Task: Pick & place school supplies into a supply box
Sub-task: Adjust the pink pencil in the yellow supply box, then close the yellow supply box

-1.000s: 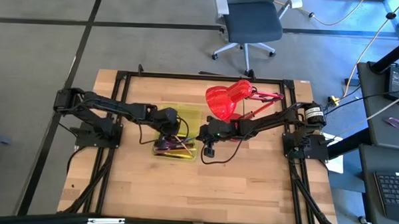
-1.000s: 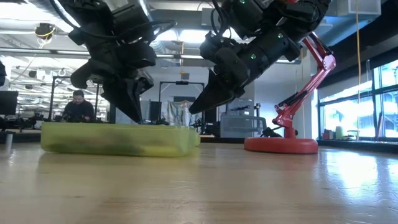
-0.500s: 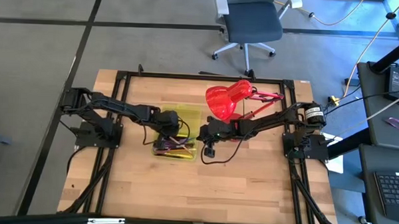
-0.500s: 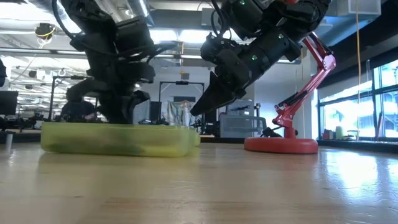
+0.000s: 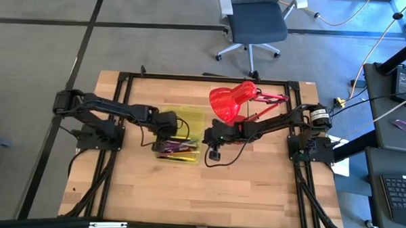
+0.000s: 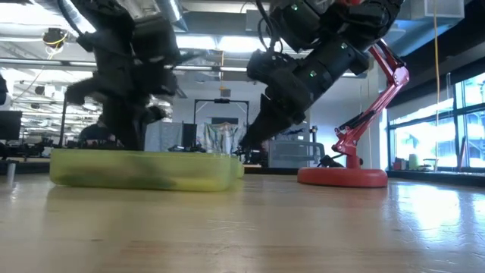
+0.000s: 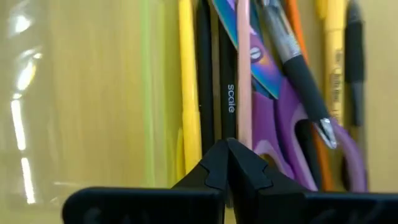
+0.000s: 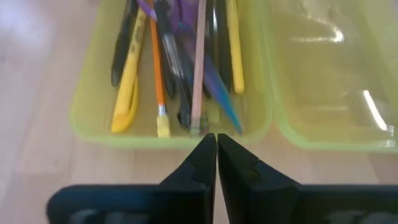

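Observation:
The yellow-green supply box [image 5: 178, 154] lies open mid-table, its lid [image 5: 189, 116] flat on the far side. Inside lie the school supplies: a black pencil [image 7: 227, 93], a yellow pencil [image 7: 188, 93], purple scissors [image 7: 280, 118], an orange pencil [image 8: 155, 68] and other pens. My left gripper [image 7: 227, 146] is shut and points steeply down into the box [image 6: 140, 171] near its left end. My right gripper [image 8: 216, 138] is shut and slants down just outside the box's right end wall [image 8: 186, 134]. My left gripper has its shut fingertips [image 7: 217, 158] low in the box, right over the black pencil; I cannot tell whether they touch it. My right gripper holds its shut tips by the rim of the box's right end wall; I cannot tell whether they touch it.
A red desk lamp [image 5: 230, 101] stands at the far right, its head over the right arm and its base [image 6: 341, 177] on the table. Bare wood stretches along the near side [image 5: 200, 195]. An office chair [image 5: 253, 24] stands beyond the table.
My left gripper, still shut, has tipped steeper and rolled. Its tips have gone down into the box and toward the table's left edge.

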Action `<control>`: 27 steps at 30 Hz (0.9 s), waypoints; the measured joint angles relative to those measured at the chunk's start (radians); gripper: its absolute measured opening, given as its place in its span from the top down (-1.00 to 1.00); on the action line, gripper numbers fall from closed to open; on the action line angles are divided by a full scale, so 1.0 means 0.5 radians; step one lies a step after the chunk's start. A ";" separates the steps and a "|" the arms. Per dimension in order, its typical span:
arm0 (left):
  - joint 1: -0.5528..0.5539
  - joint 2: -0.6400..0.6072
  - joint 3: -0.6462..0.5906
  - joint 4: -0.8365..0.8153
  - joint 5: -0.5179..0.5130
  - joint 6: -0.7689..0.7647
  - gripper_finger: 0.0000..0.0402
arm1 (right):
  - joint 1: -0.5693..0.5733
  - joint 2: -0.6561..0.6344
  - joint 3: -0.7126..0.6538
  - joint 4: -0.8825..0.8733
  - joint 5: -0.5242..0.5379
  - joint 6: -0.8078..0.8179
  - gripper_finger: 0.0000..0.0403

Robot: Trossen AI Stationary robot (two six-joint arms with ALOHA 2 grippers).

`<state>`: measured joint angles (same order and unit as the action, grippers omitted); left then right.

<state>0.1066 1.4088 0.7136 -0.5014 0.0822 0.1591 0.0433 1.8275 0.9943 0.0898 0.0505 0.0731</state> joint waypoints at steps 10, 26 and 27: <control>0.002 -0.528 -0.044 -0.234 -0.163 -0.167 0.98 | -0.017 0.000 0.000 -0.085 0.040 0.056 0.90; 0.544 -0.984 -0.525 0.017 -0.424 -0.505 0.98 | -0.018 0.000 0.000 -0.137 0.281 0.160 0.90; 0.586 -0.968 -0.533 0.030 -0.423 -0.540 0.98 | -0.018 0.000 0.000 -0.139 0.281 0.161 0.90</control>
<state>0.3996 0.9247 0.4469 -0.4862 -0.1293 -0.1109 0.0341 1.8275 0.9943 0.0201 0.1909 0.1534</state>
